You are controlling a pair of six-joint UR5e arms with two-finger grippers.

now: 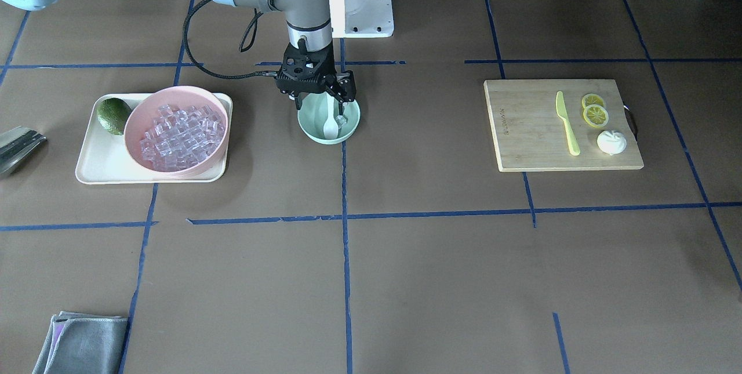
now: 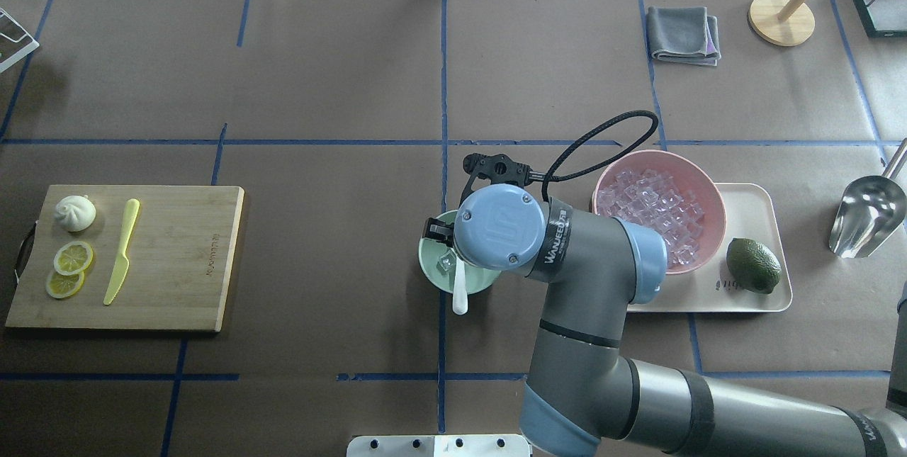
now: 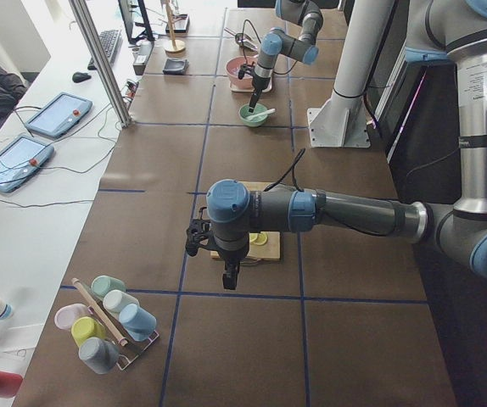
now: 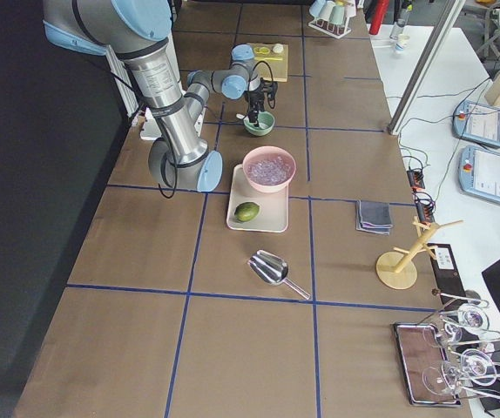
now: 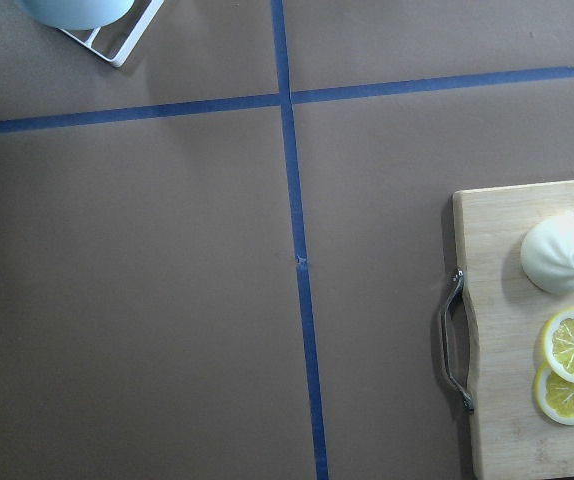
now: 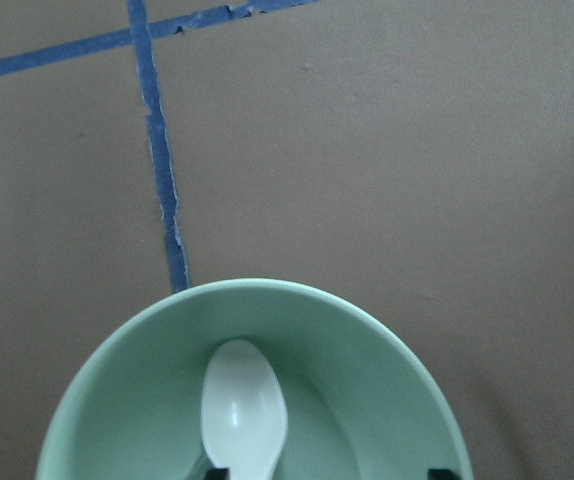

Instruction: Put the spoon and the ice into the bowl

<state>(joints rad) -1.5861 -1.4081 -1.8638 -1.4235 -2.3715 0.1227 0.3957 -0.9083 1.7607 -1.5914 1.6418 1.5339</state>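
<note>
The main risk we see lies in the withdrawal. The right gripper (image 1: 320,108) hangs low over the mint bowl (image 1: 313,135) with its jaws spread wide and nothing between them; one finger reaches down inside the rim, close to the ice cube (image 1: 341,120). If it rises off-line, we judge a finger could catch the rim and tip the light bowl. The spoon (image 1: 330,126) lies with its head on the bowl's floor; in the overhead view its handle runs out over the rim at 6 o'clock, so a small knock there could lever it out. If more cubes are wanted, they look slick and might slip from a pinch on the way across. The left gripper (image 3: 229,275) hovers near the cutting board (image 3: 271,250), seen only from the side; we cannot tell how its jaws stand.

The mint bowl holds the spoon and one clear ice cube, just beside the handle at 9 o'clock overhead. The pink bowl (image 1: 136,116), at 3 o'clock from the mint bowl overhead, is heaped with ice (image 1: 179,136); it stands on a cream tray (image 1: 93,171), with a dark green fruit (image 1: 113,115) beside it at 4 o'clock.
</note>
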